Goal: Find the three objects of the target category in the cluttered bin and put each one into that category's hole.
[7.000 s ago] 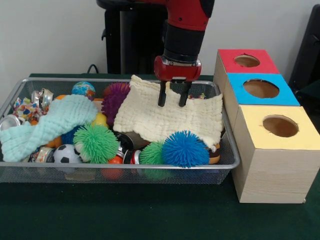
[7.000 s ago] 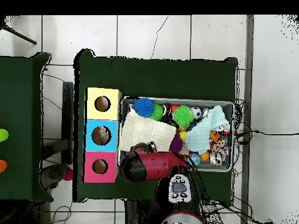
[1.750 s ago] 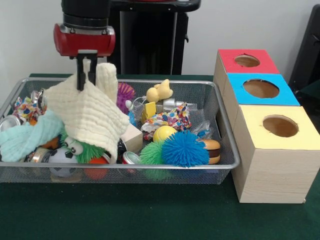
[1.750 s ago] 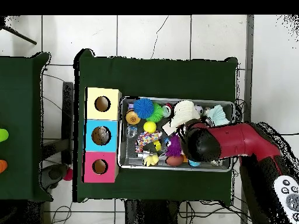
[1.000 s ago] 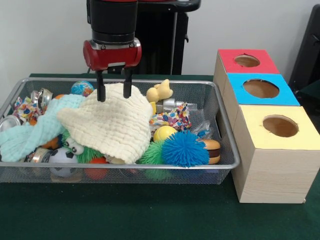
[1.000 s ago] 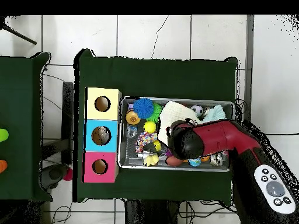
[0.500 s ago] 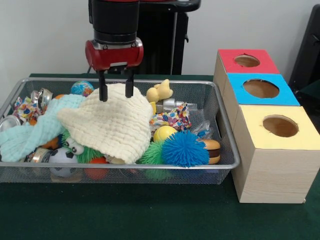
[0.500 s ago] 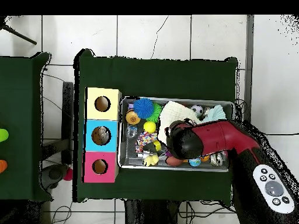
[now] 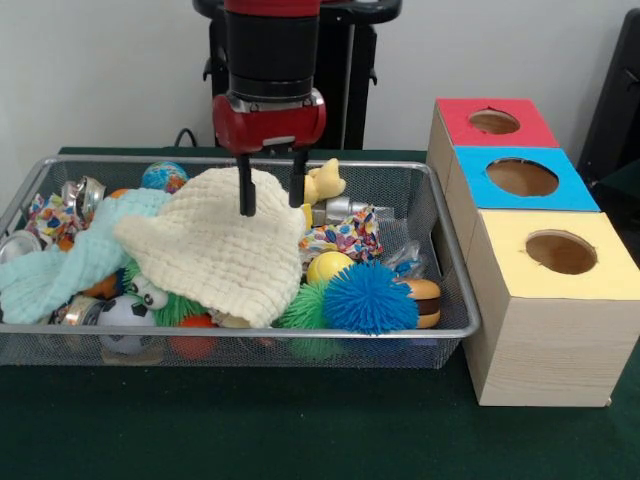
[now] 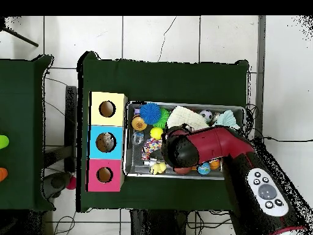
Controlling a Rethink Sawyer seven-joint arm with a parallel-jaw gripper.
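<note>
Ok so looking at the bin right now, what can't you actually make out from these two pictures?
- Under the cream cloth: in the front view it covers whatever lies beneath it.
- Middle of the wire bin: in the overhead view the arm blocks it and the gripper.
- Inside the red hole, blue hole and yellow hole: too dark and shallow an angle to see contents.
- Small items near the mint cloth: too tiny to identify.

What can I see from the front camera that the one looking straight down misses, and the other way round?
Only the front view shows the gripper, fingers apart and empty, over the cream waffle-weave cloth; from above the red arm hides it. Only the overhead view shows the white tiled floor around the green table. Both show the wire mesh bin, the spiky blue ball and the red, blue and yellow boxes with holes.
</note>
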